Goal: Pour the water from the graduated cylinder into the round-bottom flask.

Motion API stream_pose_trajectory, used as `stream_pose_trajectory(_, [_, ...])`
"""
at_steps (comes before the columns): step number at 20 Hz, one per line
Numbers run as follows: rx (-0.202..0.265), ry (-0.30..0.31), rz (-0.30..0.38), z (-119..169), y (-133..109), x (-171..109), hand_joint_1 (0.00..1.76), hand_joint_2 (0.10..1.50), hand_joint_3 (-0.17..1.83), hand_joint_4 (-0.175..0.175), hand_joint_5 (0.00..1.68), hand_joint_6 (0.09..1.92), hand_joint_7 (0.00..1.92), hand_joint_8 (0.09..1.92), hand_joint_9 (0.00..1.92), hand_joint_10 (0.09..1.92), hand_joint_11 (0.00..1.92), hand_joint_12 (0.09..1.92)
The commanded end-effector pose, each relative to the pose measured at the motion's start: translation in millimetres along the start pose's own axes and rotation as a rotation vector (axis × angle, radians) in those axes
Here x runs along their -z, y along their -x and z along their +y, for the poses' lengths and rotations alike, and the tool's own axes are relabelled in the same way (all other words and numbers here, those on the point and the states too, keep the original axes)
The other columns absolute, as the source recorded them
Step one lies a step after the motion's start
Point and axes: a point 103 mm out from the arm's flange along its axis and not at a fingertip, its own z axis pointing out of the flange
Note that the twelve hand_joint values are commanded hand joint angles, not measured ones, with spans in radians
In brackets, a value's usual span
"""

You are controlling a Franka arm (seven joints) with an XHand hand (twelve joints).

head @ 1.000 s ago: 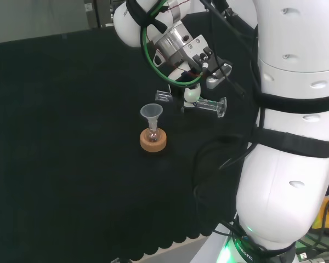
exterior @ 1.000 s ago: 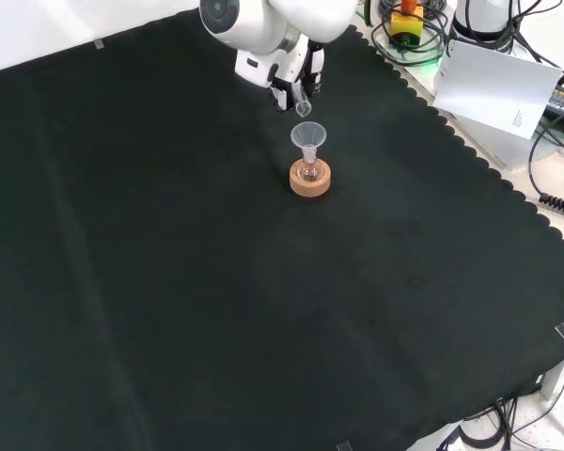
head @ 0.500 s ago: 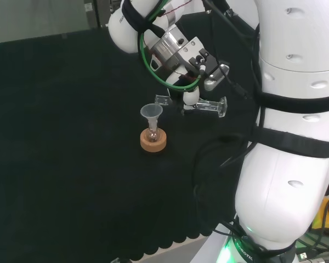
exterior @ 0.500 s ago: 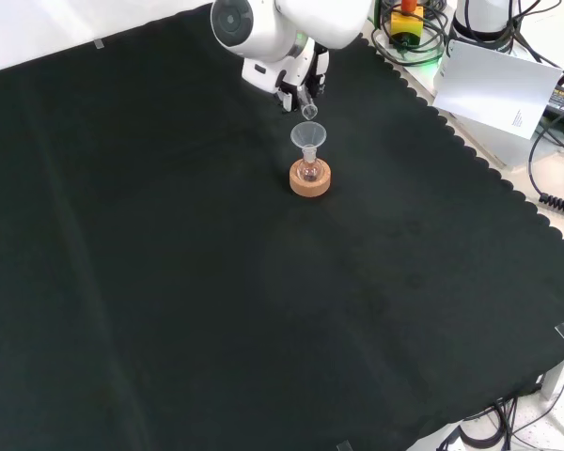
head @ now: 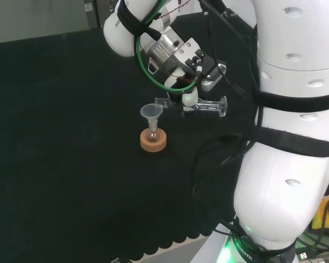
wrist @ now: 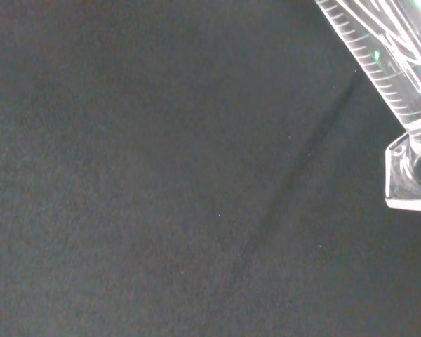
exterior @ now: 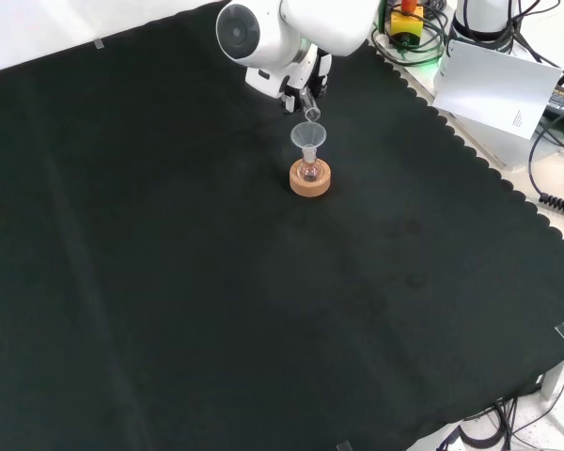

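Black-and-white robot hand [head: 191,98] has its fingers curled round a clear graduated cylinder [head: 208,106], tipped to nearly horizontal; foot to the right in the head view, mouth toward a clear plastic funnel [head: 151,112]. Funnel sits in a small round-bottom glass flask [head: 152,134] on a cork ring stand [head: 153,141], mid black cloth [head: 71,137]. Front view: cylinder mouth just above the funnel rim. Pour looks under way or close to it; no stream visible. Water in flask: cannot tell. Righting and setting the cylinder down remain.

Black cloth [exterior: 169,282] covers the bench (white card [exterior: 493,89] beyond it)
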Motion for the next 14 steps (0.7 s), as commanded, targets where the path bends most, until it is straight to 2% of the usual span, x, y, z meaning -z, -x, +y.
stream_pose_trajectory(1, [-0.017, -0.030, -0.020, -1.1, -0.3, 1.0, 1.13, 1.15, 0.00, -0.149, 0.93, 1.10, 1.28, 0.31, 1.43, 0.09, 1.28, 0.72])
stream_pose_trajectory(14, [-0.033, -0.063, -0.028, -4.2, 1.0, 0.4, 1.13, 1.15, 0.00, -0.149, 0.92, 1.10, 1.28, 0.30, 1.43, 0.09, 1.28, 0.72])
